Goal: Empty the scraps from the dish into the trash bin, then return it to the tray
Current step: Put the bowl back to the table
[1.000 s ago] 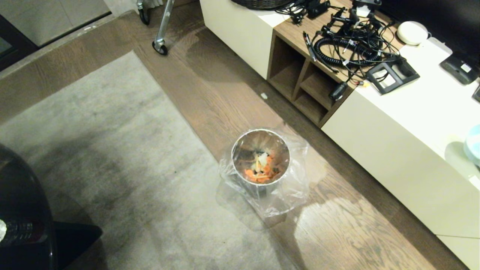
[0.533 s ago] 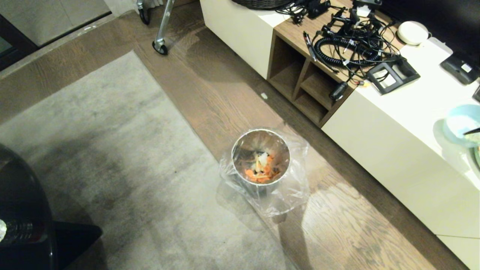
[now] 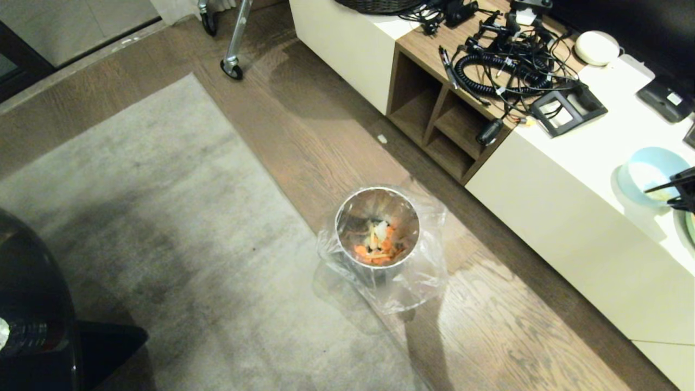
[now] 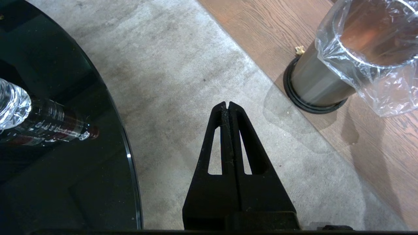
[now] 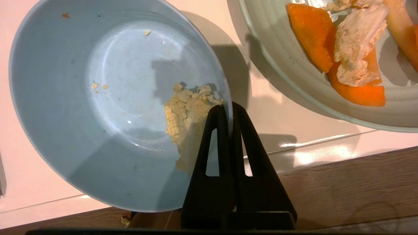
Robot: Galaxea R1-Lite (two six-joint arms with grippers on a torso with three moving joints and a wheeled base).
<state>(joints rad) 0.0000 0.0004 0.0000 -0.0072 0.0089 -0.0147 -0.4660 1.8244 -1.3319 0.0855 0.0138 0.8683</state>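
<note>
The pale blue dish [image 3: 649,172] hangs tilted just above the white cabinet top [image 3: 586,157] at the far right of the head view. My right gripper [image 5: 227,107] is shut on the dish's [image 5: 114,98] rim, and it shows at the head view's edge [image 3: 676,195]. A patch of pale yellow scraps [image 5: 186,114] clings inside the dish by the gripped rim. The steel trash bin [image 3: 347,217] with its clear liner stands on the wood floor and holds orange and pale scraps [image 3: 374,247]. My left gripper [image 4: 227,104] is shut and empty, parked over the rug near the bin [image 4: 316,85]. The tray is out of view.
A larger green-rimmed plate [image 5: 294,65] with orange slices sits beside the dish on the cabinet. Tangled cables [image 3: 505,60] and a black stand [image 3: 567,108] lie farther along it. A black glass table [image 3: 32,298] with a bottle [image 4: 13,104] is on the left, by a grey rug [image 3: 163,217].
The dish has come in from the right edge of the head view and moved left and farther back over the cabinet top, with the right gripper's fingers now showing. The bin and left arm stayed still.
</note>
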